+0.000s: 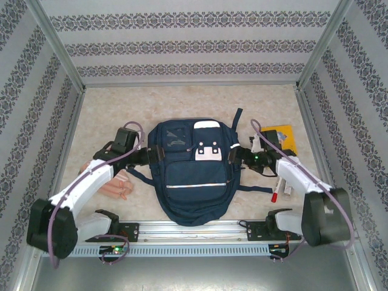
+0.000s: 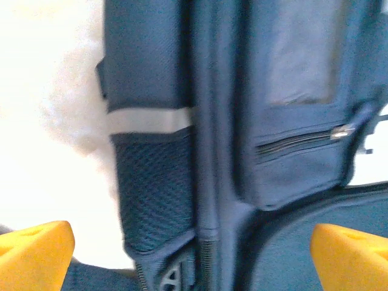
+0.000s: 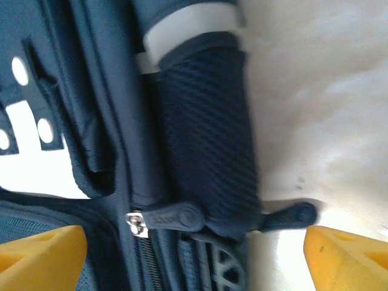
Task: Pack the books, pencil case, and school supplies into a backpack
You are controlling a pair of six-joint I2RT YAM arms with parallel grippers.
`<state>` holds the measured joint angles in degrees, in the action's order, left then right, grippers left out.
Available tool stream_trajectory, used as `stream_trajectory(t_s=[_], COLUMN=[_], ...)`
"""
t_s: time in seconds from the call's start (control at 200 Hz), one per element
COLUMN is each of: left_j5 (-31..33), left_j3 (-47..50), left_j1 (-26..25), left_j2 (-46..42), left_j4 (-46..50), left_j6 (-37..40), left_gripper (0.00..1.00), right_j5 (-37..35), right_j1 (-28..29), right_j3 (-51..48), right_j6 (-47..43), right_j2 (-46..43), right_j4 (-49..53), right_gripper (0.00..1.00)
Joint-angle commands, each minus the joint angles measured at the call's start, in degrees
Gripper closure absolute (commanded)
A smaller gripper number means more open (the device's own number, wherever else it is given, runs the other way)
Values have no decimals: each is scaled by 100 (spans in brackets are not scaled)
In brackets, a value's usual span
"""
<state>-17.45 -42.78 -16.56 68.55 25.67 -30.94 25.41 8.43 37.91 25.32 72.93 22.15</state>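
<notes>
We've got the backpack (image 3: 109, 91) side-on under the right end effector (image 3: 194, 260). Jaws are wide apart, yellow fingertips (image 3: 42, 254) in the bottom corners. The mesh side pocket (image 3: 206, 121) sits centre, with a pale stripe (image 3: 188, 24) across its top. A zipper pull (image 3: 163, 218) lies just below the pocket, and a second pull tab (image 3: 291, 215) sticks out over the bench (image 3: 321, 91). There's a white patch (image 3: 30, 157) at the left edge.

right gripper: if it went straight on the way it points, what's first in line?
The right gripper, jaws open, points at the side of the backpack. First contact is likely the mesh side pocket by the zipper pull; depth is unclear.
</notes>
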Motion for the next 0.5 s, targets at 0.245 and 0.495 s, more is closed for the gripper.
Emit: stream_trajectory(t_s=[0.245,0.495], left_j5=[-947,-1589], left_j3=[-376,-1064], left_j1=[-243,-202], left_j2=[1770,1975], left_j4=[-694,-584], left_j6=[-522,-62], left_gripper=[14,71], right_j5=[456,1722], right_j1=[-63,84], right_j3=[1212,1376], right_j6=[-1165,-855], right_j2=[1772,1508], right_j4=[107,-435], right_gripper=[35,100])
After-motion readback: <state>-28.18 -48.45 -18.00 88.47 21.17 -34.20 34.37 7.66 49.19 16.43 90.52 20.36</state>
